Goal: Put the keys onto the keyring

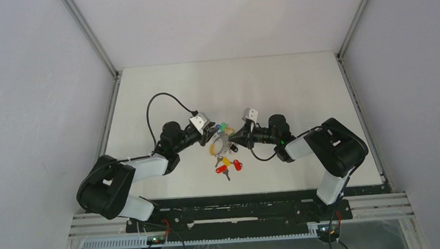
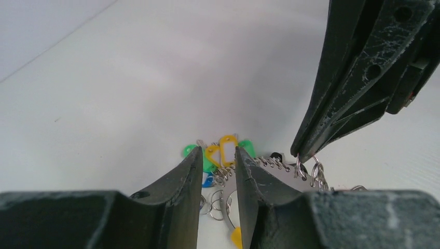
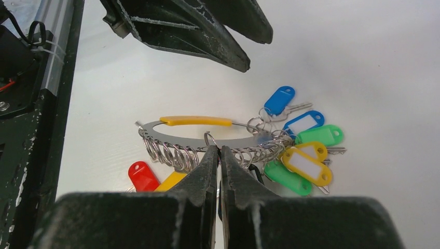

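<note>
Rests the closed right end effector (image 3: pixel 218 151) at the near rim of the left-right lying keyring (image 3: pixel 176 136), part-open left end effector (image 2: pixel 218 153) above, red-tagged key (image 3: pixel 142 176) lower left.

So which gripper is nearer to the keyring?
Right. The right gripper is shut, its tips at the keyring, on its row of small loops. The left gripper hangs beyond the ring, part open, not touching it.
</note>
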Motion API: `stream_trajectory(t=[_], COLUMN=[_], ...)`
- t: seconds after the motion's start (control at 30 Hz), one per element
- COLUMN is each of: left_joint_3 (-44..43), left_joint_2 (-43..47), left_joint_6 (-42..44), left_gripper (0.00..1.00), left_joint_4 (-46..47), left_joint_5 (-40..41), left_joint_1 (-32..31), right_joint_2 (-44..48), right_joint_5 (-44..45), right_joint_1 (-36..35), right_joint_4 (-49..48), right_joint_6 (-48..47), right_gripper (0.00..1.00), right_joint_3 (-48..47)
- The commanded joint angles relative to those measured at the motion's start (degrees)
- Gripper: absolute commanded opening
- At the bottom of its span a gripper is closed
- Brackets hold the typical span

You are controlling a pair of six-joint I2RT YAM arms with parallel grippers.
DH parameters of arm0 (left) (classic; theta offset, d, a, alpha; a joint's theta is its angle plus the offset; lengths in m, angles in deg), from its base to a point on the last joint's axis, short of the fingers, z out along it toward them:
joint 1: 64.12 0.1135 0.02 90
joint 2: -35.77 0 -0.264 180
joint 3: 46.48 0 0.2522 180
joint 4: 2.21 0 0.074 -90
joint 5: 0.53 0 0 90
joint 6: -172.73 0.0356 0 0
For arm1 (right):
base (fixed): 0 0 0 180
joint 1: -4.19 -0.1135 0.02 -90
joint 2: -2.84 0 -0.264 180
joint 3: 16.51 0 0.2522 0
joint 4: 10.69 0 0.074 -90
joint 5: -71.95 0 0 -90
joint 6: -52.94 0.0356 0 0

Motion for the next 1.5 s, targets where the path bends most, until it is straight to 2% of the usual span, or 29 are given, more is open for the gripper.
stream_trajectory(t=[0.0, 0.27, 0.47, 1.13, 1.47], left_joint_3=[-1.3, -1.7, -3.9, -7.1, -8.1], left_joint_2=[1.1, 1.0, -0.5, -5.9, -7.4], left_joint_6=[2.3, 8.8, 9.0, 4.7, 4.3], left_gripper=[0.34, 0.35, 0.35, 0.28, 0.19], left_joint_4=[1.4, -6.3, -9.2, -6.3, -6.3], left_joint_5=[-5.2, -14.1, -17.3, -19.6, -19.3], left_joint_1=[0.3, 0.4, 0.3, 0.0, -0.2], right_joint_2=[2.4, 2.6, 2.7, 1.6, 1.1], right_joint_5=[-0.8, -1.2, -1.3, -2.1, -3.2], right_joint_1=[0.2, 0.7, 0.7, 0.6, 0.4], right_joint_4=[-2.3, -2.6, -2.6, -5.0, -5.6], right_joint_6=[-0.2, -0.5, -1.0, -0.1, 0.1], right_gripper=[0.0, 0.0, 0.0, 0.0, 0.0], right_joint_3=[-0.3, -0.2, -0.2, -0.2, -0.2])
